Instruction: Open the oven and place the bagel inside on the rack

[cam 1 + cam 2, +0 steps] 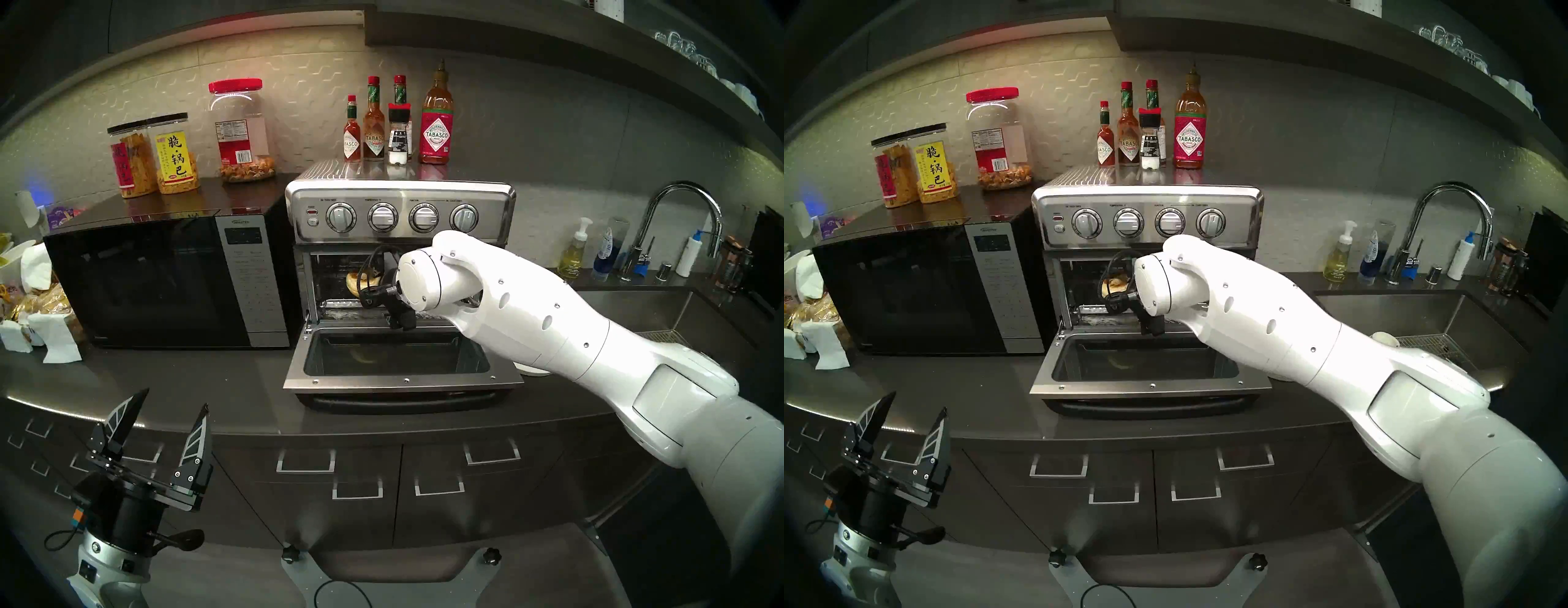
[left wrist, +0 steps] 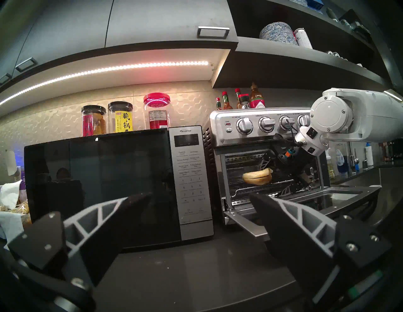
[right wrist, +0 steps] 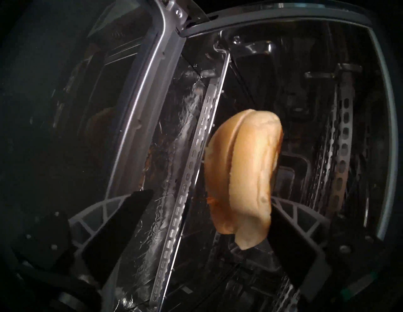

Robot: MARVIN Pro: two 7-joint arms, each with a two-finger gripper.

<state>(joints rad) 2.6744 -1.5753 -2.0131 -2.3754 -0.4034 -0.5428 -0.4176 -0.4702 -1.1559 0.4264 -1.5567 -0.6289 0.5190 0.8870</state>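
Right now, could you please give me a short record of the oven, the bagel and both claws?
oven: door dropped fully open
rack: in place inside the cavity
bagel: inside the oven, past the rack's front rail; whether it rests on the bars cannot be told
right claw: reaching into the oven mouth, jaws wide apart, not clamped on the bagel
left claw: open and empty, near the counter's front edge, away from the oven

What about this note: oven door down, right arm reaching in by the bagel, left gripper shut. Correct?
No. The left gripper is open, fingers spread apart, as the head view shows. The oven door is down, the right arm by the bagel.
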